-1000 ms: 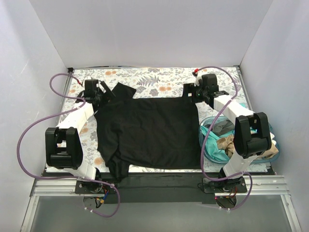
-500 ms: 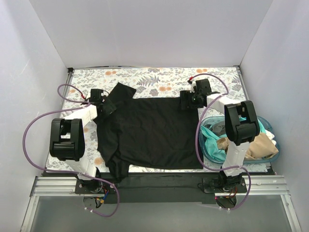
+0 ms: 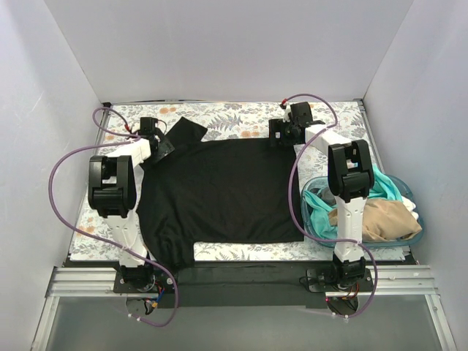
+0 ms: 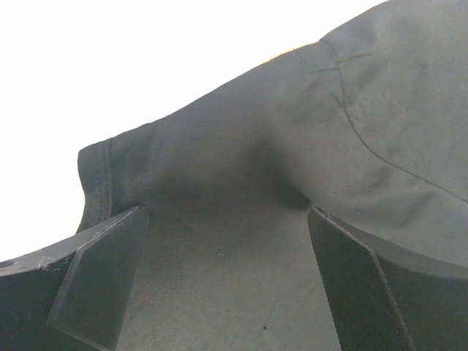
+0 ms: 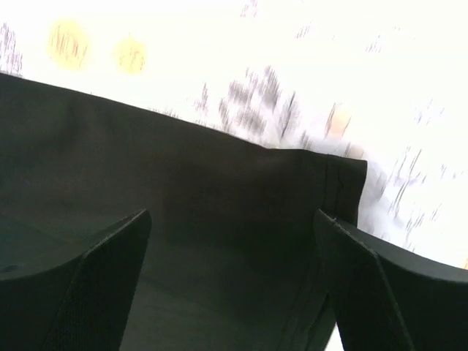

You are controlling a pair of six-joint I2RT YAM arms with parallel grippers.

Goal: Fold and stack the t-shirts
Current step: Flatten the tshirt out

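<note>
A black t-shirt [image 3: 219,190] lies spread flat on the floral table [image 3: 241,117], with one sleeve [image 3: 186,131] pointing to the far left. My left gripper [image 3: 157,142] is at the shirt's far left corner by that sleeve. In the left wrist view it [image 4: 227,212] is open, with black cloth [image 4: 365,110] between the jaws. My right gripper [image 3: 276,135] is at the shirt's far right corner. In the right wrist view it [image 5: 232,216] is open over the hemmed corner of the cloth [image 5: 146,161]. Teal [image 3: 318,205], tan [image 3: 380,223] and white [image 3: 404,203] shirts lie bunched in a tub.
The translucent blue tub [image 3: 413,238] stands at the right near edge, beside the right arm. White walls close in the table on the left, back and right. A dark strip runs along the near edge [image 3: 241,274].
Both arms have reached farther toward the back wall. The black shirt has slid away from the near edge and lies flatter, its near left part still on the dark strip.
</note>
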